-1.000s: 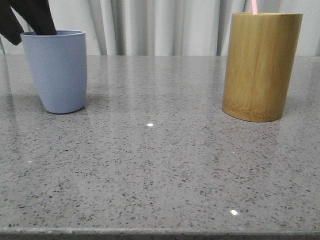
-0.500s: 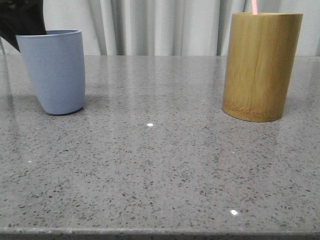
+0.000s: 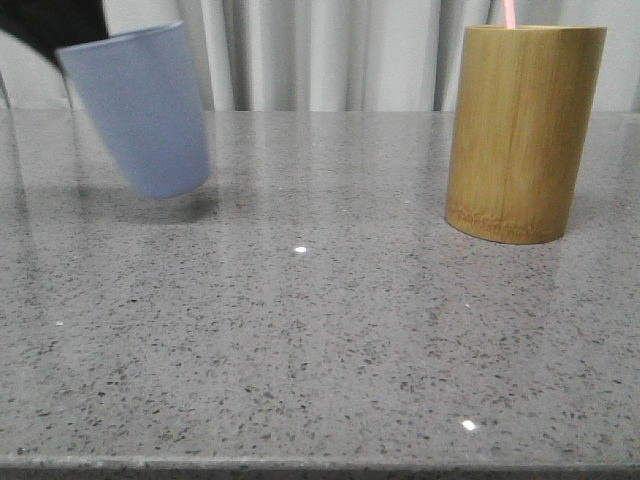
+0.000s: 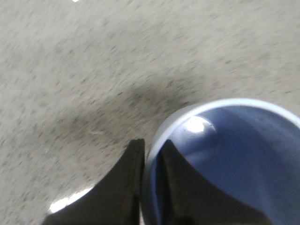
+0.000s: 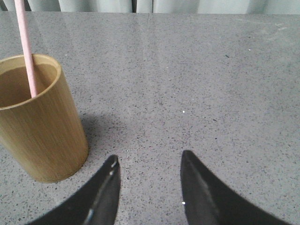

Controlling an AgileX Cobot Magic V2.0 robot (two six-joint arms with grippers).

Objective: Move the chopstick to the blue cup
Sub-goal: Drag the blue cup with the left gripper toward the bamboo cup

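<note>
The blue cup (image 3: 145,110) is lifted off the table at the far left, tilted, with its shadow below it. My left gripper (image 3: 62,30) is shut on its rim; in the left wrist view one finger is inside and one outside the rim of the cup (image 4: 234,154), pinched at the gripper's tips (image 4: 151,147). A pale pink chopstick (image 3: 509,13) sticks out of the tall bamboo cylinder (image 3: 520,130) at the right; it also shows in the right wrist view (image 5: 26,47), inside the cylinder (image 5: 42,136). My right gripper (image 5: 147,161) is open and empty above the table beside the cylinder.
Grey speckled stone tabletop (image 3: 320,330) with its front edge near the camera. White curtains (image 3: 320,50) hang behind the table.
The blue cup stood on the table with my left gripper at its rim; it now is lifted, tilted and shifted to the right. The bamboo cylinder and chopstick have not moved.
</note>
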